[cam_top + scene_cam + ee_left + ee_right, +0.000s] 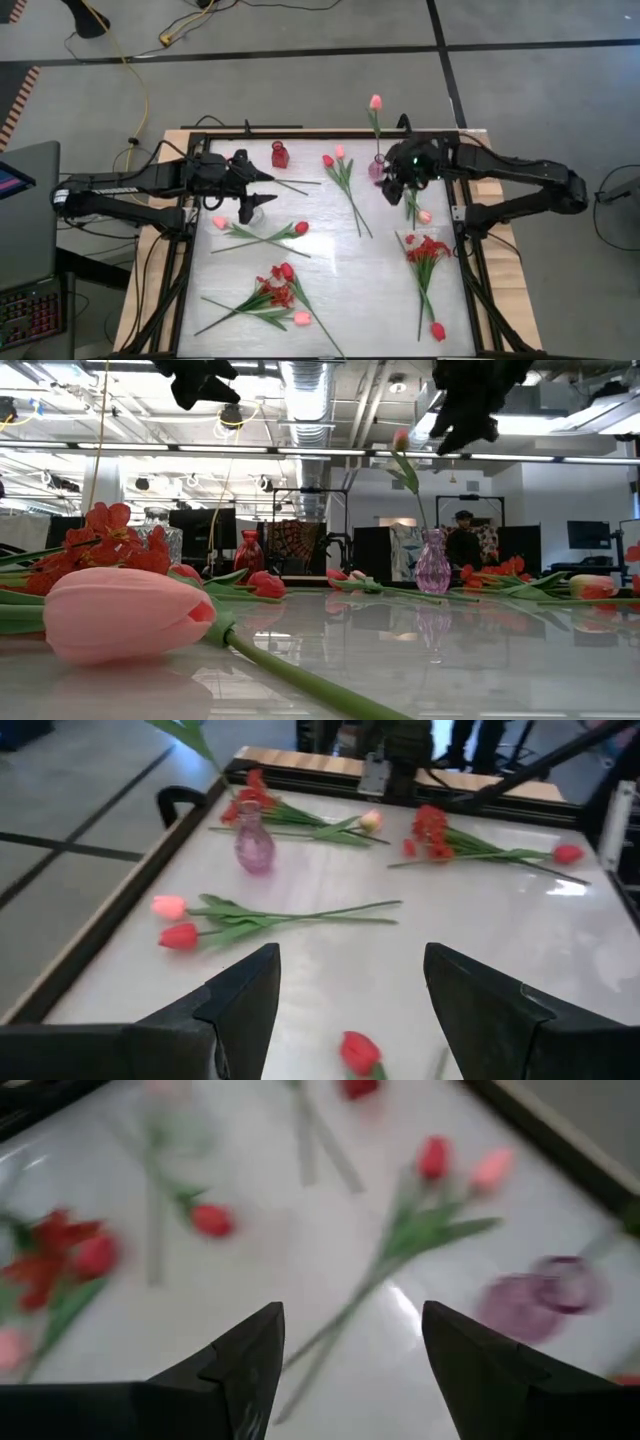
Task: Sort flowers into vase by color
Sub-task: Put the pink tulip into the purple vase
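A purple vase (pixel 377 168) stands at the table's far side with one pink tulip (pixel 375 102) upright in it, its stem down the neck. A red vase (pixel 280 155) stands to its left. Pink and red tulips and bushy red sprays (pixel 428 248) lie flat on the white table. My right gripper (pixel 393 188) hangs open just near of the purple vase (pixel 540 1295), above a lying pink tulip (pixel 424 216), holding nothing. My left gripper (pixel 268 188) hangs open near the red vase, above the table, with nothing between its fingers (pixel 240 1000).
A red and pink tulip pair (pixel 333 157) lies mid-table; two crossed tulips (pixel 262 232) lie left of centre. A red spray bundle with a pink tulip (pixel 280 290) lies at the near edge. A clear glass vase (pixel 160 530) stands at the left. A black frame (pixel 190 250) rims the table.
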